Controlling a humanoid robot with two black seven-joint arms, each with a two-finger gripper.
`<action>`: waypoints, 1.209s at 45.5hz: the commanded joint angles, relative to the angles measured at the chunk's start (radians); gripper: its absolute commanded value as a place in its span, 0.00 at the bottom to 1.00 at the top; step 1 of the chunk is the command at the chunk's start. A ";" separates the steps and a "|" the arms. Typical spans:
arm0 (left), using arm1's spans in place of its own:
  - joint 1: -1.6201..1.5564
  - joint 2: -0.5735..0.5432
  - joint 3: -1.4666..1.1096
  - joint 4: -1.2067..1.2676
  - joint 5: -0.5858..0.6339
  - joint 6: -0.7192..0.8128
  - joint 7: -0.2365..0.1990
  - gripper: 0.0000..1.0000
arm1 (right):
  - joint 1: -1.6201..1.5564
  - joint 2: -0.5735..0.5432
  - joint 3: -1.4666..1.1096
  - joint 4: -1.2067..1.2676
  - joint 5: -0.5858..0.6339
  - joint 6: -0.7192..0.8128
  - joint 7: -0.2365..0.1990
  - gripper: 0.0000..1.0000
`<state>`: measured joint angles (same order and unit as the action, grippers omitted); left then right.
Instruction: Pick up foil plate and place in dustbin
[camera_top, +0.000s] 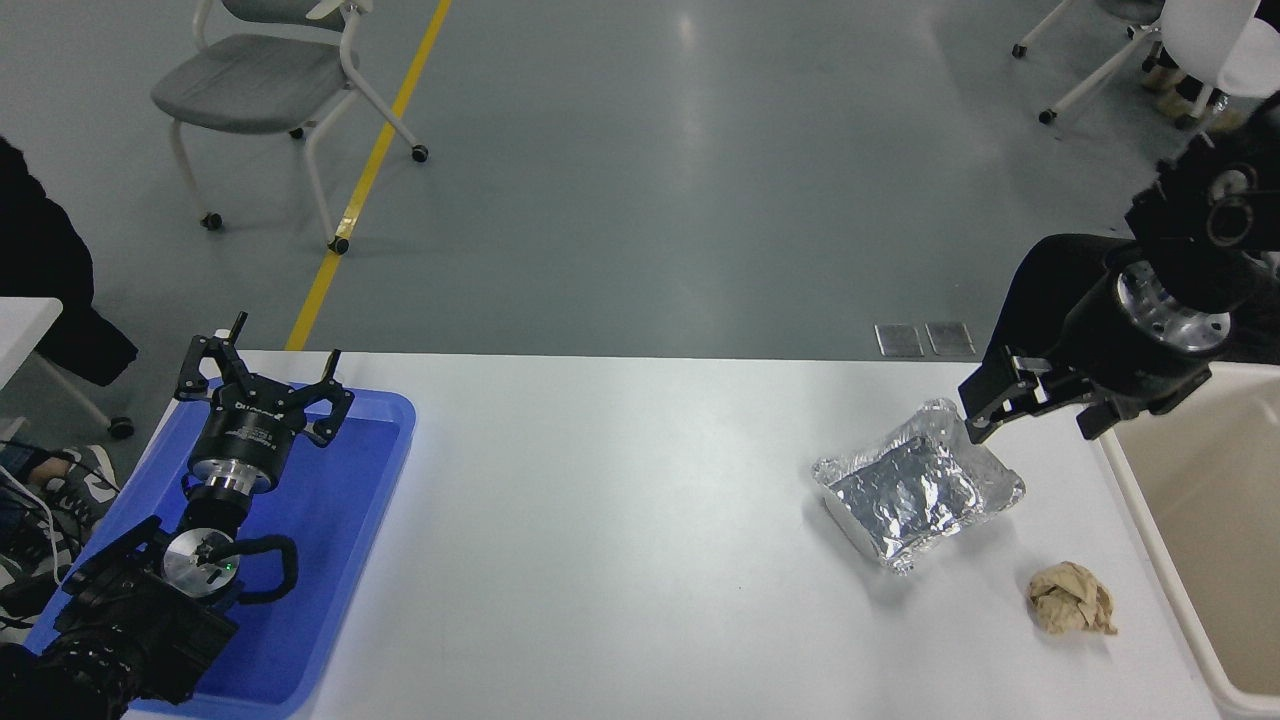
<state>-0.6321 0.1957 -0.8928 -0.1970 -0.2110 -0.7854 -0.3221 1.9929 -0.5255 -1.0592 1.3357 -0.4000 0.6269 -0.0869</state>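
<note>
The shiny crinkled foil plate (915, 490) lies on the white table (620, 520) at the right. My right gripper (1035, 430) is open and empty. It hangs over the plate's far right corner, one finger (985, 415) above the rim, the other (1095, 422) towards the bin. The beige dustbin (1200, 520) stands at the table's right edge, cut off by the picture. My left gripper (262, 385) is parked, open, over the blue tray at the lower left.
A crumpled tan paper ball (1072, 598) lies in front of the plate, near the bin. A shallow blue tray (340, 520) sits at the left. A person in black (40, 270) is at the far left edge. Chairs stand on the floor beyond.
</note>
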 joint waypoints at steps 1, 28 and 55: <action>-0.001 -0.001 0.000 -0.001 -0.001 0.000 0.000 1.00 | -0.239 0.019 0.085 -0.208 -0.017 -0.090 -0.033 1.00; -0.001 -0.002 0.000 -0.001 0.001 0.000 0.000 1.00 | -0.647 0.033 0.285 -0.398 0.006 -0.363 -0.231 1.00; -0.001 -0.002 0.000 -0.001 0.001 0.000 0.000 1.00 | -0.816 0.144 0.461 -0.507 0.006 -0.391 -0.237 1.00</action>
<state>-0.6336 0.1933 -0.8928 -0.1978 -0.2105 -0.7854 -0.3221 1.2421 -0.4250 -0.6641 0.8747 -0.3941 0.2555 -0.3207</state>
